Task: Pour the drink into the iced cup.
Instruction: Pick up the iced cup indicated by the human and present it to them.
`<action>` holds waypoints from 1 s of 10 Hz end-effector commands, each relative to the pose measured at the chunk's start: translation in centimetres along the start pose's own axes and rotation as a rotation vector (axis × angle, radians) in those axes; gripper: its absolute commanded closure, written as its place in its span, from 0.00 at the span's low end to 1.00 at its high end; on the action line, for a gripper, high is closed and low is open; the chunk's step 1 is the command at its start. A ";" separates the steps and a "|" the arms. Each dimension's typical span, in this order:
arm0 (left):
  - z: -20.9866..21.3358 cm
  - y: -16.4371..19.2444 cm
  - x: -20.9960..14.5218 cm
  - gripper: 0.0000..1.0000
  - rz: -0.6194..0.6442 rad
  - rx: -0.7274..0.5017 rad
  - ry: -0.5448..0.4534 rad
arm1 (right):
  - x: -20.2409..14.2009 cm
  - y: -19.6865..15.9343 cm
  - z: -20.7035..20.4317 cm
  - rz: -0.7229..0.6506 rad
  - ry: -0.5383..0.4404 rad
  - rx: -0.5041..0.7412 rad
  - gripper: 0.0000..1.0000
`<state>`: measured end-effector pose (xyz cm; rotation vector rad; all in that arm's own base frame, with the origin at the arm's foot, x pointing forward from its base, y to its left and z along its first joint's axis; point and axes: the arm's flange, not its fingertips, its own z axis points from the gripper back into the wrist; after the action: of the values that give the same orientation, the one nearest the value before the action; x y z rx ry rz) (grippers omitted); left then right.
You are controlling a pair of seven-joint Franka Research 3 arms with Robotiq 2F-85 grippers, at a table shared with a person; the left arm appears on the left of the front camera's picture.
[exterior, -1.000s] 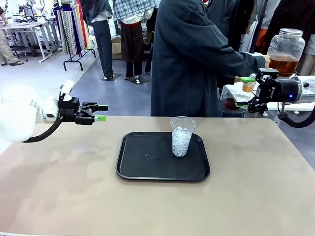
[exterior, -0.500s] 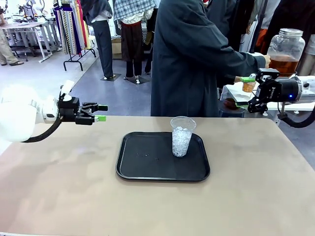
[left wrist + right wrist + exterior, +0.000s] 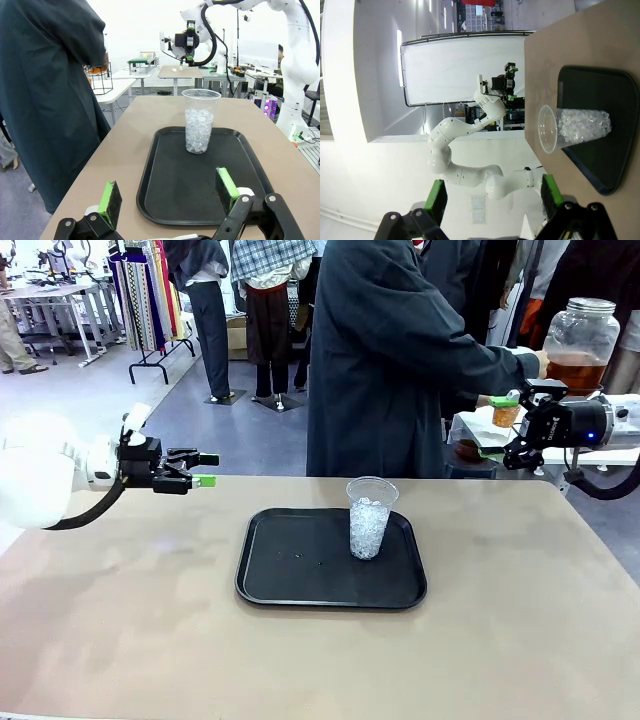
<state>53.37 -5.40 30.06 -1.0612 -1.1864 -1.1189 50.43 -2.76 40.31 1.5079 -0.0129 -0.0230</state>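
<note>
The iced cup [image 3: 369, 517], clear plastic and about half full of ice, stands upright on the far right part of a black tray [image 3: 300, 580]. The drink [image 3: 572, 371] is amber liquid in a large glass jar with a silver lid, beyond the table's far right corner, with a person's hand at its side. My right gripper [image 3: 507, 432] hovers open just in front of and below the jar, holding nothing. My left gripper [image 3: 206, 470] hangs open above the table's left side. The left wrist view looks over the open left gripper [image 3: 168, 195] at the cup [image 3: 200, 120] and tray [image 3: 175, 190]. In the right wrist view the cup [image 3: 575, 127] appears sideways beyond the open right gripper [image 3: 492, 197].
A person in a dark coat [image 3: 390, 360] stands at the far edge behind the tray, one arm stretched toward the jar. A small side table with cloths and a small orange cup [image 3: 506, 415] stands behind my right gripper. The tan tabletop [image 3: 130, 600] is bare around the tray.
</note>
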 end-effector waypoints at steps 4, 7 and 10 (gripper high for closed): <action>0.0 0.2 0.2 0.00 -0.006 0.002 0.000 | 0.0 0.1 0.0 0.003 0.000 0.000 0.00; 0.0 0.2 0.2 0.00 -0.006 0.002 0.000 | 0.0 0.1 0.0 0.003 0.000 0.000 0.00; 0.0 0.2 0.2 0.00 -0.006 0.002 0.000 | 0.0 0.1 0.0 0.003 0.000 0.000 0.00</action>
<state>53.37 -5.40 30.06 -1.0612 -1.1864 -1.1189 50.43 -2.76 40.31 1.5079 -0.0129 -0.0230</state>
